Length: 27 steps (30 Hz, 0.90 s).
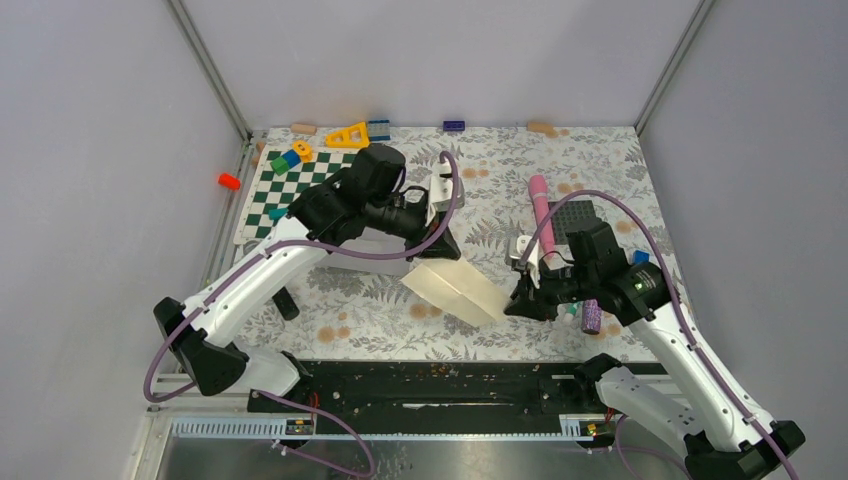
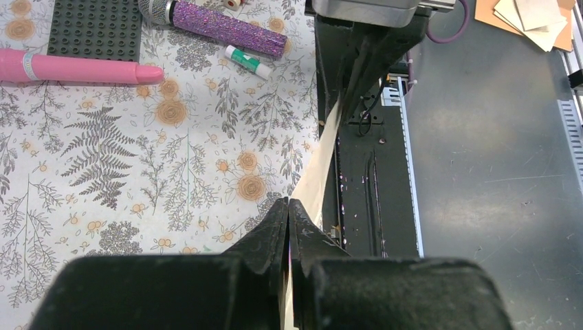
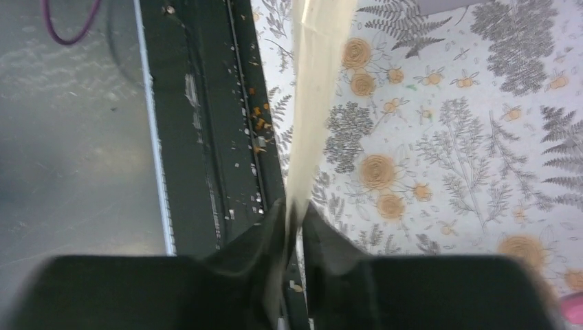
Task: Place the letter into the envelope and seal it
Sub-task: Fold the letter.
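- From above: my left claw pinches one end of the cream letter and my right claw is opening at the other, over the flowery table.
- Left wrist: my left claw is squeezed tight on the letter's edge.
- Right wrist: my right claw is opening at the letter's other end.

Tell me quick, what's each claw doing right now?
Left claw: closed on one end of the cream paper.
Right claw: opening at the same paper's other end.
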Tool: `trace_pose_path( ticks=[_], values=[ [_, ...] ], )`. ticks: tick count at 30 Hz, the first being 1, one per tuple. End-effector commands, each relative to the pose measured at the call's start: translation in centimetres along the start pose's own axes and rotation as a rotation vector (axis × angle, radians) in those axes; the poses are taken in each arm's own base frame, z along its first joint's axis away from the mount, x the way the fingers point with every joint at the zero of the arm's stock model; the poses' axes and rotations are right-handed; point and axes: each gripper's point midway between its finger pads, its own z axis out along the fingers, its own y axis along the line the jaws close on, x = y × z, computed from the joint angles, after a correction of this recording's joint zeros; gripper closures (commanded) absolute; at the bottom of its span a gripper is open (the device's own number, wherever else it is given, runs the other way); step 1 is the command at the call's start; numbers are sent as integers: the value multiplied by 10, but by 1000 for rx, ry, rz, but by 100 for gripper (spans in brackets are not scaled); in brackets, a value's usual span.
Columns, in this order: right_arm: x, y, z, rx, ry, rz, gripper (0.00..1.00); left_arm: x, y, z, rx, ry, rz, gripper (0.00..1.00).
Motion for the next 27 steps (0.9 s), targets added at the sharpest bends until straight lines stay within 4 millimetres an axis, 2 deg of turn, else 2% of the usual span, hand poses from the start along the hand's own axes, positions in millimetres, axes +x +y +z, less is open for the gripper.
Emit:
trace_pose_path(
  ticks=[1, 2, 3, 4, 5, 6, 7, 8, 9, 10, 11, 12, 15, 21, 27],
  values=[
    [6, 1, -1, 14, 19, 7, 48, -23, -1, -14, -37, -63, 83, 100],
    [6, 1, -2, 20, 21, 7, 46, -24, -1, -14, -38, -64, 84, 100],
    [7, 1, -2, 18, 26, 5, 59, -24, -2, -14, -37, -65, 85, 100],
    [7, 1, -2, 17, 27, 0, 86, -24, -2, -15, -38, -66, 86, 100],
    [8, 1, -2, 19, 30, 4, 100, -25, -2, -15, -39, -68, 87, 100],
    [8, 1, -2, 17, 30, 7, 100, -25, -2, -16, -39, -68, 88, 100],
    [8, 1, -2, 17, 31, 6, 97, -25, -3, -16, -41, -70, 91, 100],
    [8, 0, -2, 18, 30, 6, 80, -25, -3, -16, -39, -70, 90, 100],
    [7, -1, -1, 23, 30, 5, 55, -25, -3, -17, -38, -70, 90, 100],
    [6, -3, -2, 32, 27, 2, 37, -24, -4, -16, -36, -69, 89, 100],
    [3, -5, -3, 47, 21, -1, 25, -24, -4, -16, -32, -70, 89, 100],
    [-1, -8, -4, 64, 9, -2, 17, -24, -5, -16, -27, -70, 88, 100],
    [-20, -16, -7, 110, -53, -15, 1, -21, -7, -13, -3, -68, 82, 100],
    [-59, -29, -6, 134, -171, -23, 0, -19, -10, -7, 45, -65, 64, 100],
    [-74, -40, 1, 116, -185, -5, 1, -16, -13, -3, 61, -58, 60, 100]
  ],
)
